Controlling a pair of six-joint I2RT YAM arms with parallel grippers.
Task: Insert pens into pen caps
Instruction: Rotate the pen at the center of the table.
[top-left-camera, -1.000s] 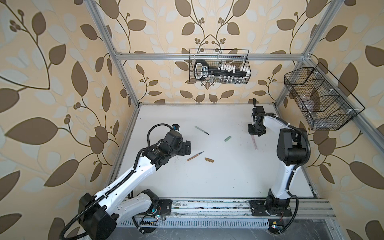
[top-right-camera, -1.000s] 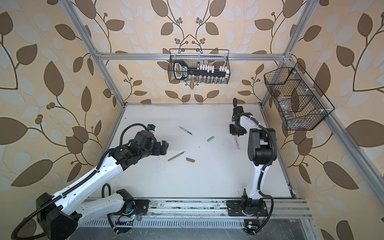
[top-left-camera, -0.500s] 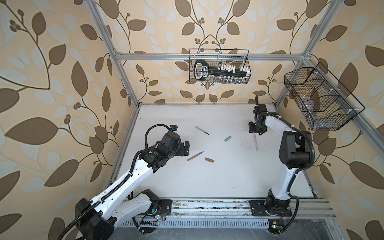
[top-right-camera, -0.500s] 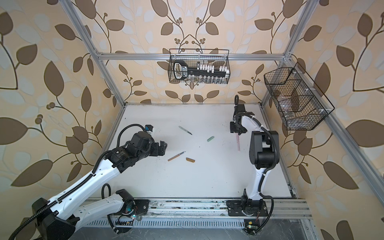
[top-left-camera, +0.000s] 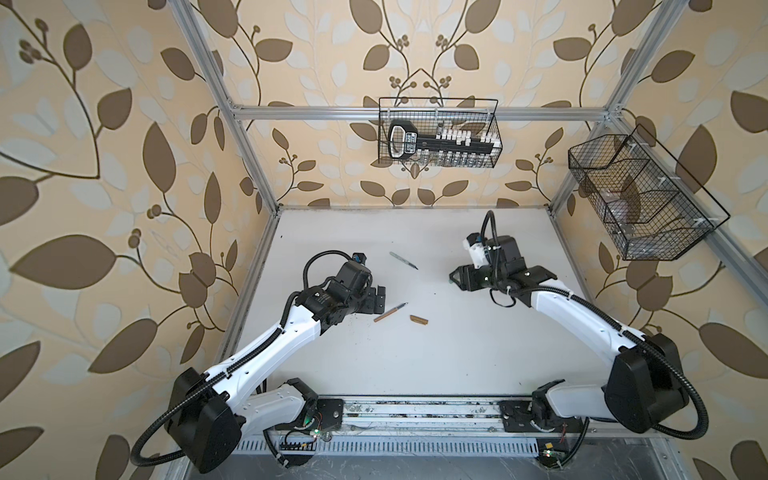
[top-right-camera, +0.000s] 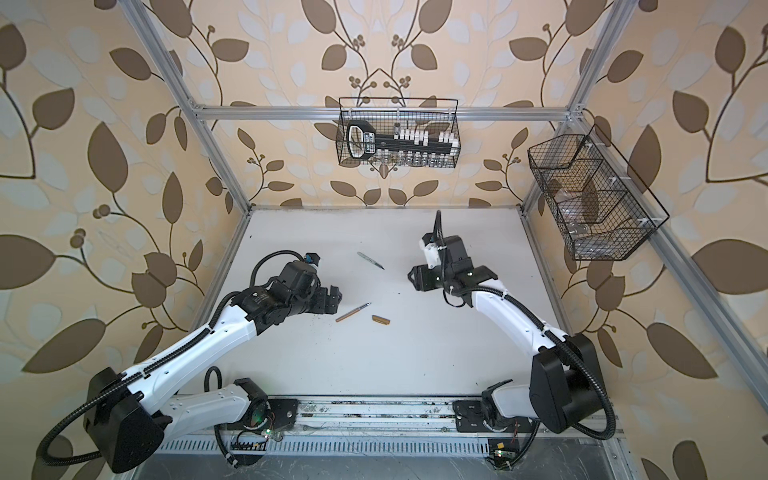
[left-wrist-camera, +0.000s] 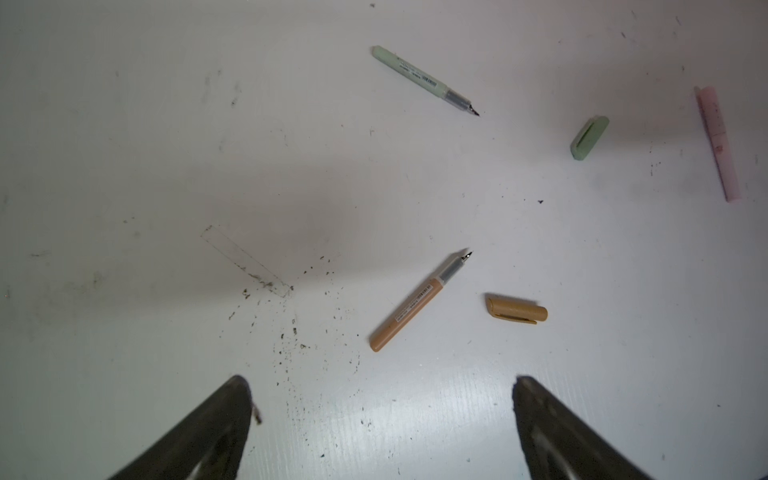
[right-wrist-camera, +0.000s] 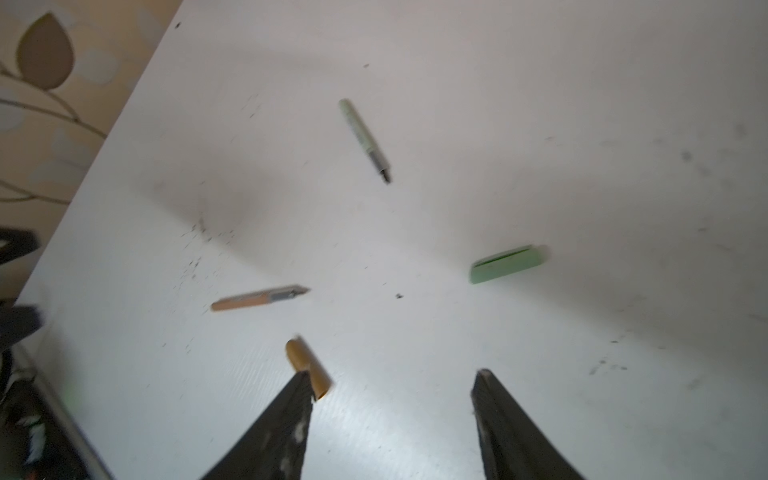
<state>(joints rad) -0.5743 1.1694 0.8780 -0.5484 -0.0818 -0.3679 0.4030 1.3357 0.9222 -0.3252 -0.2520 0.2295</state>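
The left gripper hangs well above the white table, wide open and empty. In the left wrist view its 2 fingers frame only bare, speckled tabletop. Just past its tips lies the brown pen, flat and uncapped, with its nib pointing away from the gripper. The brown cap lies near the nib end of that pen, beside it and not touching. Both top views show this pair near the middle of the table.

Farther back lies the pale green pen, also uncapped, well apart from the brown pair. Its dark nib points toward the right arm's side. The pale green cap lies flat with its clip up, between the green pen and the pink pen. The pink pen lies at the edge of the left wrist view. A seam crosses its barrel and no nib shows, so it appears capped. In the top views the right arm covers it.

The right gripper hovers above the green cap's spot. The right wrist view is blurred, but it shows the jaws parted with nothing between them. There 1 fingertip overlaps the brown cap's end in the picture only, since the top views show them apart.
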